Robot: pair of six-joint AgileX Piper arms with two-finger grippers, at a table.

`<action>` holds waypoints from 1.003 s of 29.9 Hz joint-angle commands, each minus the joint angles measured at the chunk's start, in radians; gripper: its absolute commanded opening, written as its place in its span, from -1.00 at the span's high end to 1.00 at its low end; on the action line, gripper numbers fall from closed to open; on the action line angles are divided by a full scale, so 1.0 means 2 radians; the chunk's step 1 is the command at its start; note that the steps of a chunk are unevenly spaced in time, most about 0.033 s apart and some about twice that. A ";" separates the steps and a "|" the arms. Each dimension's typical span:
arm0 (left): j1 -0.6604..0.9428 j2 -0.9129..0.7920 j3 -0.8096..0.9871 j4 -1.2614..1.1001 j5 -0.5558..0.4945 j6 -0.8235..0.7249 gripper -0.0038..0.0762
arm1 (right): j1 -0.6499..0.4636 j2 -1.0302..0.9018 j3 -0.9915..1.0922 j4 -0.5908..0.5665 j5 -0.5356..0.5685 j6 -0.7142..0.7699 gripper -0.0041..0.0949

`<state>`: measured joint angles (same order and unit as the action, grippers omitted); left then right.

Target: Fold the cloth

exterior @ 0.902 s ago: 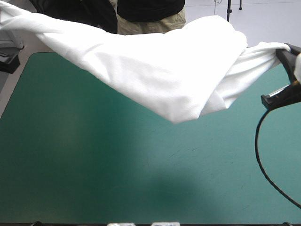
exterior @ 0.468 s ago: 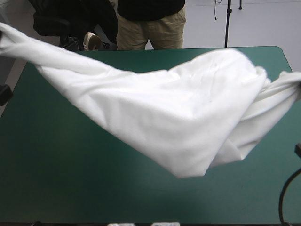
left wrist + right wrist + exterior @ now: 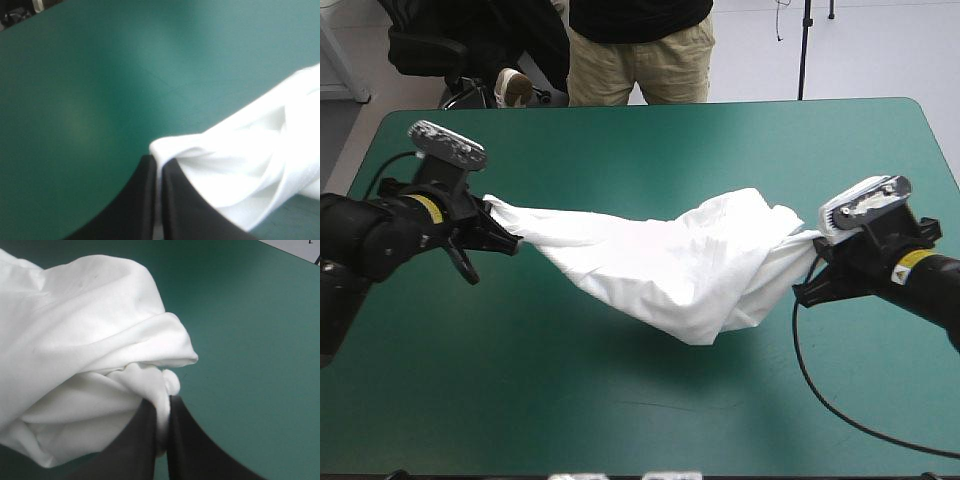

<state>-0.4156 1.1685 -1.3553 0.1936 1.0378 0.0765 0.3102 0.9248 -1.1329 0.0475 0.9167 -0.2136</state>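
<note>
**Surroundings.** You have one bench (image 3: 620,420), flat-topped with rounded corners, under a smooth teal-green cover marked by a few faint scuff lines. Bare cover shows on every side of the cloth. Between the two arms, only the sagging cloth itself stands in the way.

**Left gripper** (image 3: 512,240). It enters from the bench's left side. Its two broad black fin-shaped fingers (image 3: 142,200) are matt and curved. They are pressed all but together, and a thin white edge of cloth is pinched in the slit between them.

**Right gripper** (image 3: 812,272). It enters from the bench's right side and has the same black curved fingers (image 3: 187,440). They are likewise nearly closed, nipping a small bunched knob of cloth at their tips.

**White short-sleeved T-shirt of soft matt fabric** (image 3: 670,270).
- **Position:** You see it strung between the two grippers over the middle of the bench and drooping in the centre. A shadow lies on the cover under its lowest fold. That fold hangs clear of the cover.
- **Left end:** It is drawn narrow and runs away from the fingers in long, smooth folded bands.
- **Right end:** It swells into a thick, rumpled mass gathered loosely just ahead of the fingers, with rounded folds rolled one over another.
- **Outline:** No sleeve or collar can be picked out in any view.
</note>
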 commanded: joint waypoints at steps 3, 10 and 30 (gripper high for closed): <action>-0.001 0.032 0.070 0.047 -0.145 -0.066 0.95 | -0.004 0.055 0.045 -0.009 -0.138 0.015 0.94; -0.001 0.129 0.079 0.039 -0.168 -0.067 0.95 | -0.004 0.173 0.046 -0.009 -0.168 0.018 0.94; -0.001 0.151 0.052 0.009 -0.055 -0.042 -0.51 | -0.005 0.135 0.001 -0.089 -0.138 0.057 -0.13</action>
<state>-0.4156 1.5661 -1.2038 0.1936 0.9266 -0.0082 0.3102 1.3018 -1.0645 -0.0788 0.6560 -0.1134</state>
